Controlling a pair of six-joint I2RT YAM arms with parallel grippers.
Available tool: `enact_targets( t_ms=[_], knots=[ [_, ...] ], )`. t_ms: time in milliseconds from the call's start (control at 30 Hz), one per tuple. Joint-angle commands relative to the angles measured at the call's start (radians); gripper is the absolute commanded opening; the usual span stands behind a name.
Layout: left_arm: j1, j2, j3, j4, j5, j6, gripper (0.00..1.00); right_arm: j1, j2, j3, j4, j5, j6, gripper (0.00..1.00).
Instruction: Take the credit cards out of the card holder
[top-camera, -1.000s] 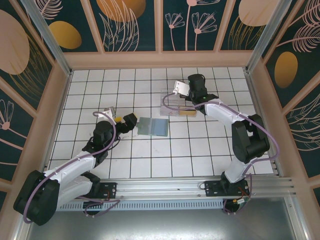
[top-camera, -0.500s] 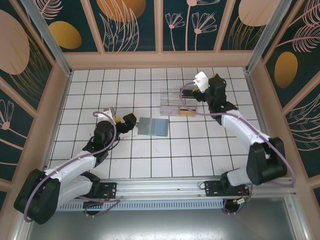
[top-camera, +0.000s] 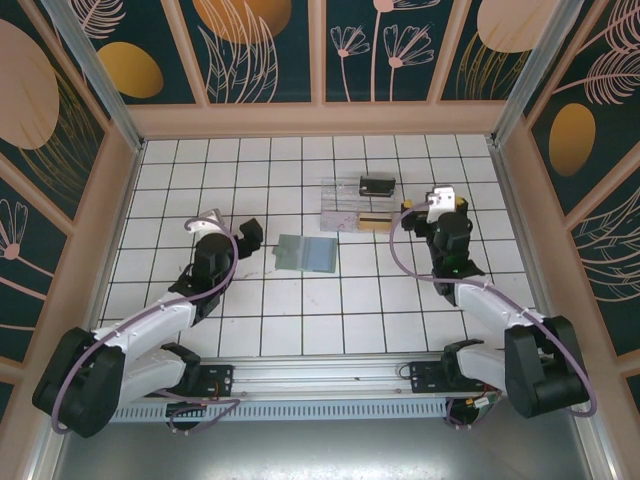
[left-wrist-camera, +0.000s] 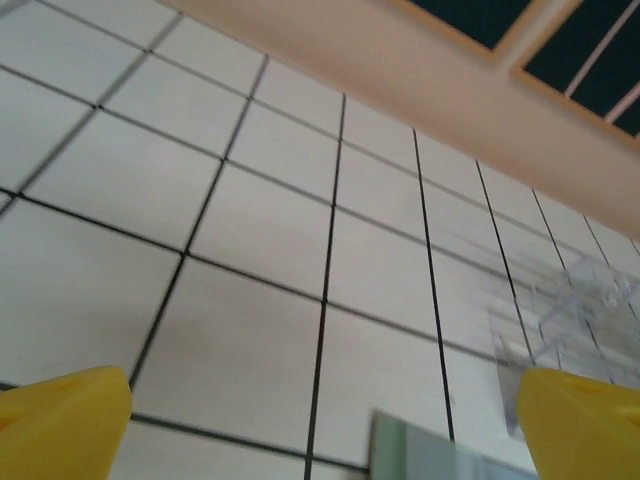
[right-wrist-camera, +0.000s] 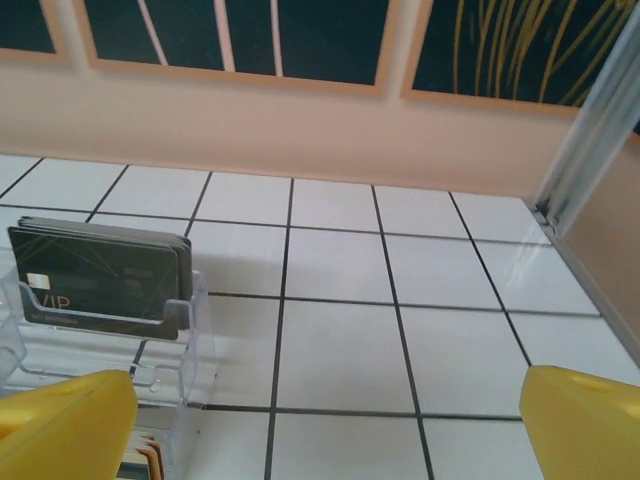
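right gripper (top-camera: 415, 212) back from tray (top-camera: 340, 200), cards (top-camera: 377, 185) left standing

it has pulled back with jaws wide apart, empty; cards stand in the tray to its front-left. left gripper (top-camera: 250, 238) gapes empty too, card holder (top-camera: 305, 253) flat just ahead.

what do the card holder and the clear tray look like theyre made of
The card holder looks like soft fabric or faux leather, though I can't tell which: grey-green, matte, no glare, lying thin and flat. The clear tray looks like rigid glossy plastic: tile lines show through it and its edges catch light.
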Motion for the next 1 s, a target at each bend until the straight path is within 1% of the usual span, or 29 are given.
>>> enact_targets(
  t_ms=[0, 67, 133, 167, 267, 300, 367, 400, 433, 500, 567, 633, 700, 733, 800, 867, 900, 933, 967],
  knots=[
    [0.003, -0.029, 0.068, -0.083, -0.173, -0.015, 0.99, -0.006, 0.049, -0.081, 0.258, 0.087, 0.086, 0.99],
    [0.004, -0.048, 0.079, -0.113, -0.241, -0.024, 0.99, -0.018, 0.090, -0.104, 0.329, 0.088, 0.078, 0.99],
    [0.004, -0.066, 0.071, -0.084, -0.278, 0.064, 0.99, -0.031, 0.141, -0.086, 0.347, 0.122, 0.095, 0.99],
    [0.005, -0.072, 0.068, -0.059, -0.295, 0.137, 0.99, -0.041, 0.153, -0.068, 0.325, 0.125, 0.106, 0.99],
    [0.023, -0.056, 0.063, 0.006, -0.398, 0.284, 0.99, -0.072, 0.182, -0.063, 0.396, 0.087, 0.102, 0.99],
    [0.038, -0.045, 0.066, 0.020, -0.406, 0.336, 0.99, -0.087, 0.185, -0.062, 0.404, 0.084, 0.115, 0.99],
    [0.068, -0.011, 0.099, -0.019, -0.414, 0.368, 0.99, -0.121, 0.185, -0.048, 0.372, 0.068, 0.153, 0.99],
    [0.088, 0.006, 0.119, -0.038, -0.402, 0.379, 0.99, -0.137, 0.182, -0.035, 0.332, 0.072, 0.175, 0.99],
    [0.102, 0.021, 0.124, -0.020, -0.392, 0.414, 0.99, -0.146, 0.178, -0.025, 0.292, 0.077, 0.184, 0.99],
    [0.133, 0.061, 0.104, 0.093, -0.392, 0.507, 0.99, -0.160, 0.153, -0.028, 0.232, 0.078, 0.193, 0.99],
    [0.178, 0.117, 0.106, 0.133, -0.353, 0.544, 0.99, -0.170, 0.122, -0.070, 0.253, 0.035, 0.189, 0.99],
    [0.229, 0.197, 0.140, 0.096, -0.340, 0.529, 0.99, -0.178, 0.109, -0.103, 0.269, 0.035, 0.192, 0.99],
    [0.269, 0.273, 0.164, 0.075, -0.337, 0.489, 0.99, -0.186, 0.115, -0.142, 0.317, 0.044, 0.191, 0.99],
    [0.287, 0.295, 0.158, 0.098, -0.321, 0.487, 0.99, -0.190, 0.122, -0.167, 0.368, 0.030, 0.191, 0.99],
    [0.314, 0.320, 0.122, 0.180, -0.293, 0.474, 0.99, -0.192, 0.137, -0.199, 0.444, -0.005, 0.167, 0.99],
    [0.348, 0.345, 0.059, 0.317, -0.247, 0.466, 0.99, -0.197, 0.164, -0.230, 0.523, 0.002, 0.165, 0.99],
    [0.362, 0.359, 0.040, 0.377, -0.234, 0.475, 0.99, -0.202, 0.183, -0.245, 0.565, -0.005, 0.168, 0.99],
    [0.369, 0.362, 0.042, 0.387, -0.218, 0.489, 0.99, -0.207, 0.209, -0.256, 0.618, -0.020, 0.159, 0.99],
    [0.376, 0.365, 0.029, 0.443, -0.202, 0.507, 0.99, -0.210, 0.235, -0.256, 0.646, -0.043, 0.151, 0.99]
  ],
)
